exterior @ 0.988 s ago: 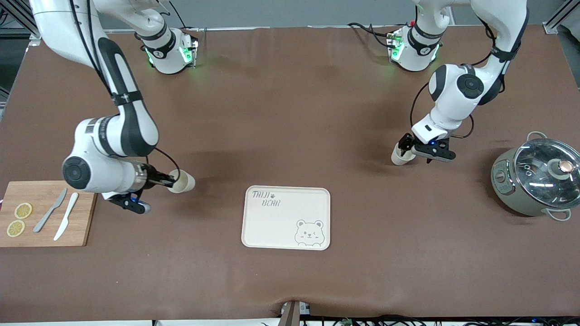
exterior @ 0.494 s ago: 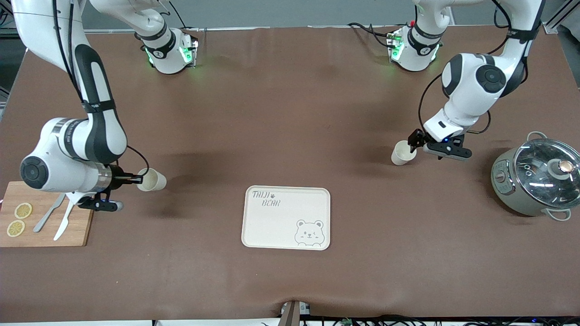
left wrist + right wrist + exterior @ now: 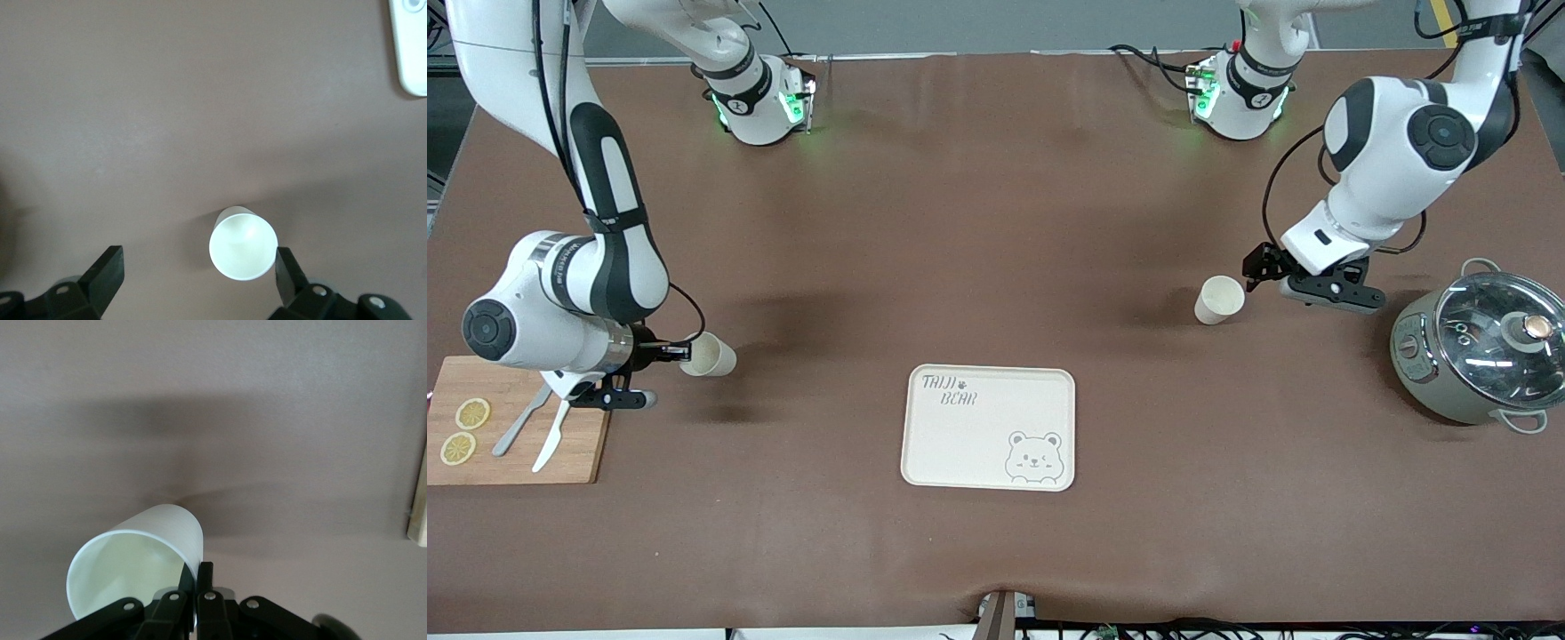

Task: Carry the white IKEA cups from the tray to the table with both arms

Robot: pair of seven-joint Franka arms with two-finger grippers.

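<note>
Nearly finished: both cups are off the tray, one set down, one not yet released.

Now the tray (image 3: pixel 988 428) lies bare near the table's (image 3: pixel 996 222) front edge; one white cup (image 3: pixel 1217 300) stands upright toward the left arm's end, with the left gripper (image 3: pixel 1261 264) spread wide well above it, holding nothing; the right gripper (image 3: pixel 679 353) pinches the rim of the other cup (image 3: pixel 709 356), tilted over the table near the wooden cutting board (image 3: pixel 480 382); setting this one down and letting go seems all that remains.

Open table (image 3: pixel 996 267) around tray (image 3: pixel 960 444)
</note>
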